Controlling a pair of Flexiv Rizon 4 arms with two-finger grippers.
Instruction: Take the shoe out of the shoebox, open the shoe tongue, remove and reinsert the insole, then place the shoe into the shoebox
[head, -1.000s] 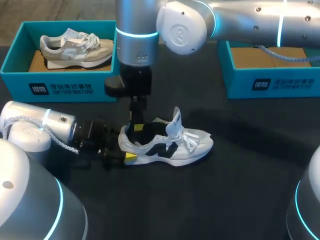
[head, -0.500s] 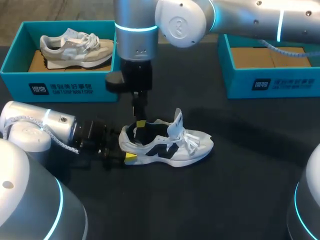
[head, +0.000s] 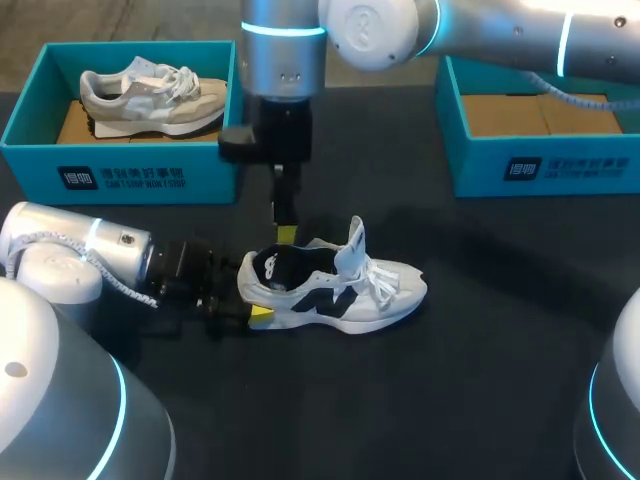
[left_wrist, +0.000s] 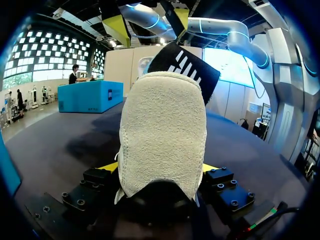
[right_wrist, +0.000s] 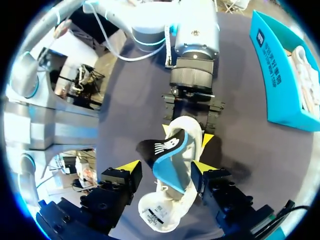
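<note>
Heel end: the left gripper (left_wrist: 159, 167) is clamped on the shoe (head: 340, 290), with one yellow tip pressed to each side of the heel (left_wrist: 162, 125). The left arm (head: 80, 255) lies low behind the heel, in line with the shoe.

Above the opening: the right gripper (right_wrist: 166, 168) hangs straight over the shoe's opening, just clear of the collar, with its fingers spread apart. The raised back end of the insole (head: 270, 266) sits below the gap between them. Whether either finger touches it cannot be told. The right arm (head: 480, 30) comes in high from the toe-end side.

Insole: it is black on top with a white logo and blue along its edge. Its back end is tipped up above the heel, and its front is hidden inside the shoe.

Upper: the shoe is white with black side panels and a pale suede patch on the heel. The tongue (head: 352, 245) stands upright, and the white laces (head: 385, 280) lie loose over the forefoot. The shoe stands on its sole, outside both boxes, with its toe pointing away from the left gripper.

Tabletop: a black table (head: 480, 390) lies under the shoe.

Beyond the shoe: off the heel end, well apart, stands an occupied shoebox (head: 130, 175), teal, with a grey-and-white second shoe (head: 150, 98) lying in it. Off the toe end, also well apart, stands a cardboard-floored shoebox (head: 560, 165), teal too.
</note>
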